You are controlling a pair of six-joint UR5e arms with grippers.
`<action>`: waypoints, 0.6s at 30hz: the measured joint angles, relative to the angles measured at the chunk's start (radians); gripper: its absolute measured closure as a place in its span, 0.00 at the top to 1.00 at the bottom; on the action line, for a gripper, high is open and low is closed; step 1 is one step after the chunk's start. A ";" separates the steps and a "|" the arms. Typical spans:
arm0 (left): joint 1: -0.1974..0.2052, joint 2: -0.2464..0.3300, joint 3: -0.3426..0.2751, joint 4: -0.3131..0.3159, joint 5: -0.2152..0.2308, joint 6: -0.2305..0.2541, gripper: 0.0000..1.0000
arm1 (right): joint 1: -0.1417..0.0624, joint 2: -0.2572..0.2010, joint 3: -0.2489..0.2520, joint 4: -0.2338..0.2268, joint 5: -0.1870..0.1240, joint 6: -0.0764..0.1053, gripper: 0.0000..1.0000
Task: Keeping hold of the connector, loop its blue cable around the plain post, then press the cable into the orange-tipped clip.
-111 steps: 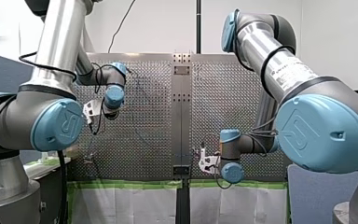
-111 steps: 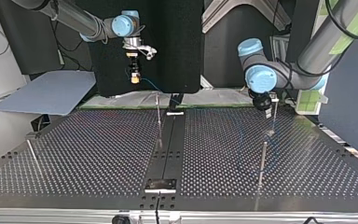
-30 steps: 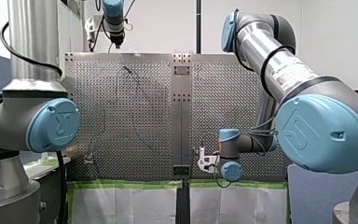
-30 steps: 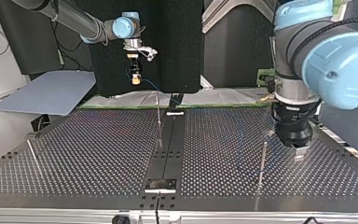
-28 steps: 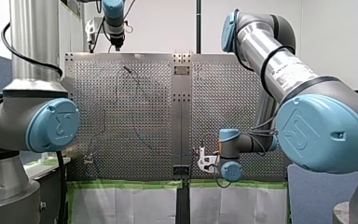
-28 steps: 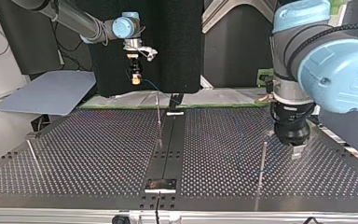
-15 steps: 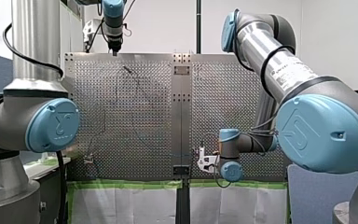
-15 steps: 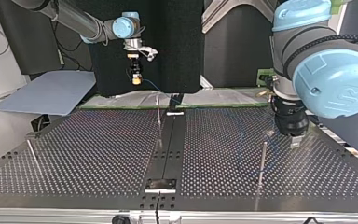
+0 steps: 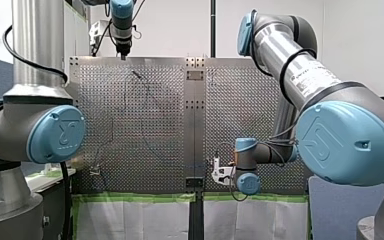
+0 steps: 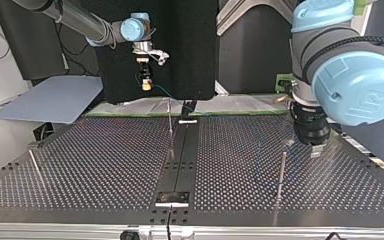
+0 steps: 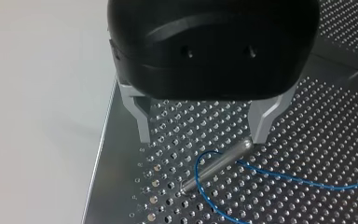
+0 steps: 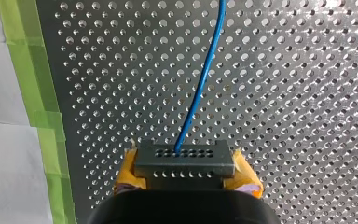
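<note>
My right gripper [image 12: 184, 173] is shut on the dark grey connector [image 12: 184, 158], which sits between its yellow pads [image 12: 128, 170]. The blue cable [image 12: 200, 84] runs out of the connector over the perforated board. In the top view that gripper [image 10: 144, 84] hangs above the board's far edge. My left gripper [image 11: 203, 135] is open, its metal fingers [image 11: 142, 123] astride the plain post [image 11: 216, 163], whose tip lies close to one finger. The cable [image 11: 205, 186] curls around the post's base. In the top view my left gripper [image 10: 315, 150] hovers just beside that post [image 10: 281, 172].
Two more thin posts [image 10: 170, 120] [image 10: 35, 167] rise from the perforated table [image 10: 105, 165]. A dark centre strip [image 10: 180, 160] splits the board. Green tape [image 12: 42, 102] lines the board's edge near the connector. A grey panel [image 10: 55, 97] lies beyond the far left corner.
In the top view my left gripper has come toward the camera and slightly to the right, ending beside the plain post. My right arm has not moved.
</note>
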State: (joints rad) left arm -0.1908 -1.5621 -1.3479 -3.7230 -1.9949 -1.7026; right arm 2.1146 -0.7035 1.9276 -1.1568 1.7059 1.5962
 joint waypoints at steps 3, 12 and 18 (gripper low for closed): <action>-0.007 0.000 0.000 0.002 0.010 0.014 1.00 | 0.000 0.000 0.000 -0.001 0.000 0.001 0.00; -0.056 -0.002 0.000 0.051 0.066 0.087 1.00 | 0.000 0.000 0.000 0.000 0.000 0.005 0.00; -0.106 -0.040 0.008 0.094 0.060 0.145 1.00 | 0.000 0.000 0.000 -0.003 0.000 0.009 0.00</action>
State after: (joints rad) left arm -0.2965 -1.6020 -1.3404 -3.6294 -1.9352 -1.5580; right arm 2.1146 -0.7035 1.9272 -1.1600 1.7060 1.6056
